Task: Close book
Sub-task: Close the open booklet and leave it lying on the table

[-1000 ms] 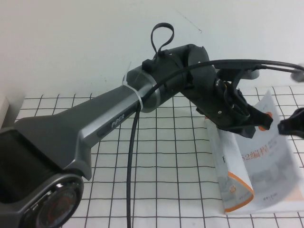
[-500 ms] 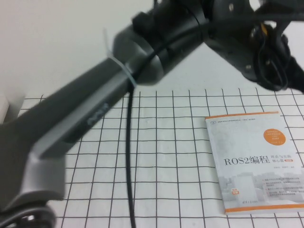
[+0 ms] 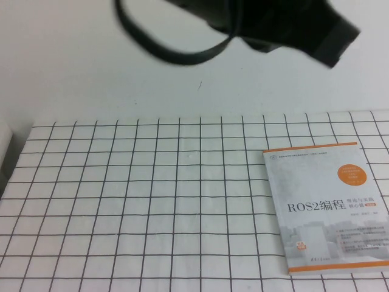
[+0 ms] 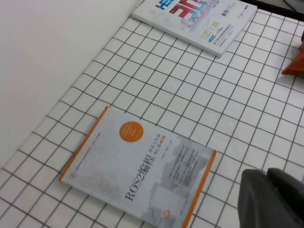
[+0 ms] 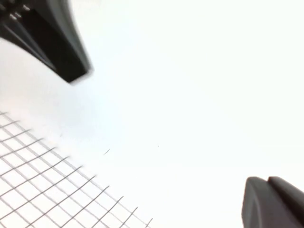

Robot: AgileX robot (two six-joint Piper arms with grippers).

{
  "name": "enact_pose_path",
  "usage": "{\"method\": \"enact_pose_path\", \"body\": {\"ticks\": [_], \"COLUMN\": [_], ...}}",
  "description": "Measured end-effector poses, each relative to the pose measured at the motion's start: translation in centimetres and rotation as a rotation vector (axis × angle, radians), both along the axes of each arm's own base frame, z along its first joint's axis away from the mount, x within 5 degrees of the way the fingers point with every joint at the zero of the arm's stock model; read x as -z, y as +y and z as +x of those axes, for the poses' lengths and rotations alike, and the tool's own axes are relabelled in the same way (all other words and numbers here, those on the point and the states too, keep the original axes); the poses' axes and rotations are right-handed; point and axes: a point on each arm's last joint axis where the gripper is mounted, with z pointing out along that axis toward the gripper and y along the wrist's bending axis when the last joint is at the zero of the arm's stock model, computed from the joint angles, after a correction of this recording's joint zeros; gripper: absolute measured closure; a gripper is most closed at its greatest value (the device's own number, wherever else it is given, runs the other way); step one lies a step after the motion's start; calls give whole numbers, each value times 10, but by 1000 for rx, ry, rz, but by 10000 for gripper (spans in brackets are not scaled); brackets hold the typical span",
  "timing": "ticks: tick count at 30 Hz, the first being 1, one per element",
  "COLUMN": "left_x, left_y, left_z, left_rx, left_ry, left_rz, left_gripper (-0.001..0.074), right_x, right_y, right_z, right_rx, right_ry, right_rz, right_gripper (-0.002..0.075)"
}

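Note:
The book (image 3: 328, 207) lies flat and shut on the gridded cloth at the right of the high view, its white and orange front cover up. The left wrist view looks down on this same book (image 4: 137, 173) from well above. My left gripper (image 4: 267, 173) hangs high over the cloth beside the book, touching nothing, fingers pressed together and empty. A blurred dark piece of arm and cable (image 3: 273, 24) crosses the top of the high view. My right gripper (image 5: 268, 179) is raised towards the white wall, shut and empty.
A second book (image 4: 194, 21) with a blue and red cover lies further along the cloth in the left wrist view. A red object (image 4: 295, 66) shows at that view's edge. The white wall (image 3: 91, 73) borders the cloth's far side.
One second ago the left gripper was at the book's half-raised cover. The cover has since dropped flat, and the left arm has swung up, nearly out of the high view.

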Motion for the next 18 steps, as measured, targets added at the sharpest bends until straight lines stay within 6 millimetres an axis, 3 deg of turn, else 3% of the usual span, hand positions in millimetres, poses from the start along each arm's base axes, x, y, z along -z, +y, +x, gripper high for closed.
{"method": "enact_pose_path", "body": {"ticks": [4, 7, 13, 18], "left_x": [9, 28, 93, 120], "left_y": [28, 51, 82, 93], "left_z": [-25, -43, -66, -72], "left_rx": [-13, -51, -116, -127], "left_ry": [18, 35, 15, -70], "left_rz": [-1, -40, -119, -142], "left_gripper": [738, 738, 738, 738], "right_x": [16, 38, 74, 84], "right_y": [-3, -4, -3, -3], "right_z": [-28, -41, -37, -33], "right_rx": [14, 18, 23, 24], "right_ry": [-45, -23, 68, 104], "right_rz": [-2, 31, 59, 59], "right_gripper": [729, 729, 729, 729]}}
